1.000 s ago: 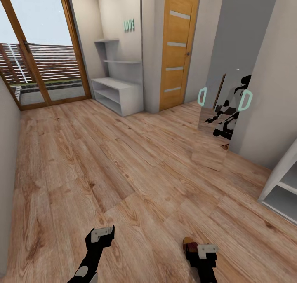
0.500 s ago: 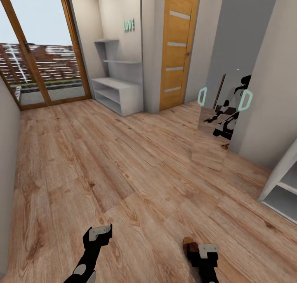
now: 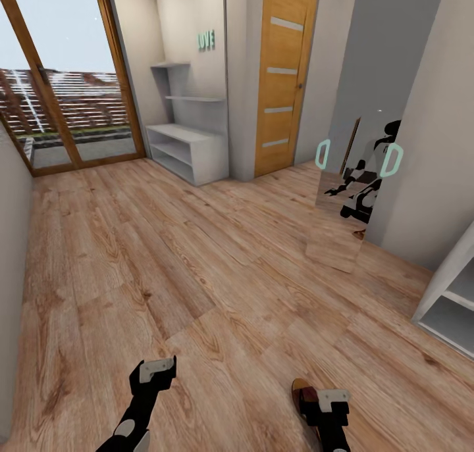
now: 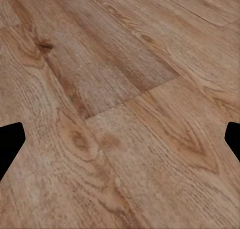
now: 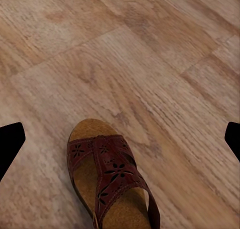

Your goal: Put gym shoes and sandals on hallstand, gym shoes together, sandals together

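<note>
Right gripper (image 3: 327,399) hanging spread apart over a maroon sandal (image 5: 107,181) on the wood floor (image 3: 197,261). Left gripper (image 3: 153,372) hovering released, grasping nothing. Reading "LOVE" (image 3: 206,41) in green letters above the pale hallstand (image 3: 187,150).

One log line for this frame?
left pincer: open, over bare floor | right pincer: open, above sandal | hallstand: far

one sandal (image 5: 107,181), one hallstand (image 3: 187,146), one door (image 3: 285,77), perhaps one mirror (image 3: 359,175)
</note>
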